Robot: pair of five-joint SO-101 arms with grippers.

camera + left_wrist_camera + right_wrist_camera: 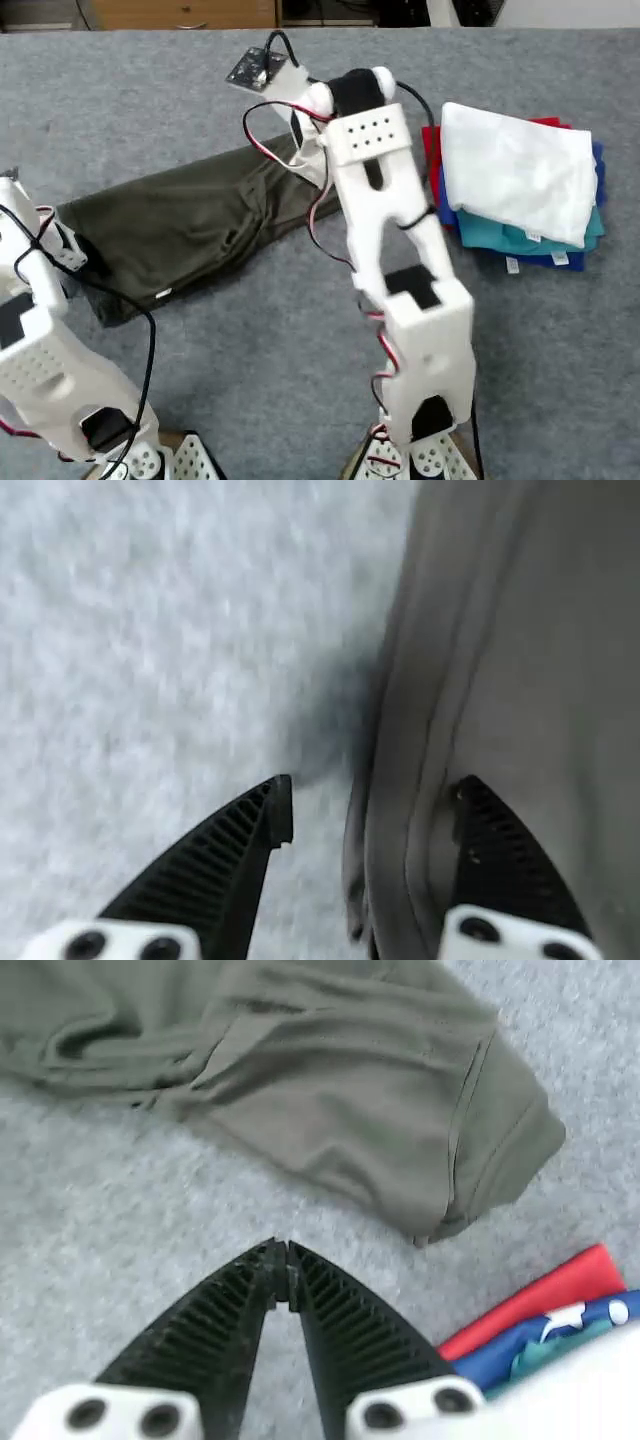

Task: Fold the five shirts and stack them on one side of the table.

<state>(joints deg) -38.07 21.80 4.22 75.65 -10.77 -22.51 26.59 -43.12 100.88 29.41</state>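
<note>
Now left pincer (375,785) apart astride olive shirt (520,680) edge; right pincer (287,1250) together; tags (512,265) unreadable.

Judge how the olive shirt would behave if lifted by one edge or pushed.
Probably floppy: the olive shirt lies in soft creases, so a lifted edge would likely sag and trail the rest. It looks thin and light. The fuzzy grey table cover may grip it, so a push would likely bunch it rather than slide it.

The gripper (374,785) is gaping astride the shirt (520,660), whose edge is running toward the gripper's twelve o'clock over the table (150,630).
</note>
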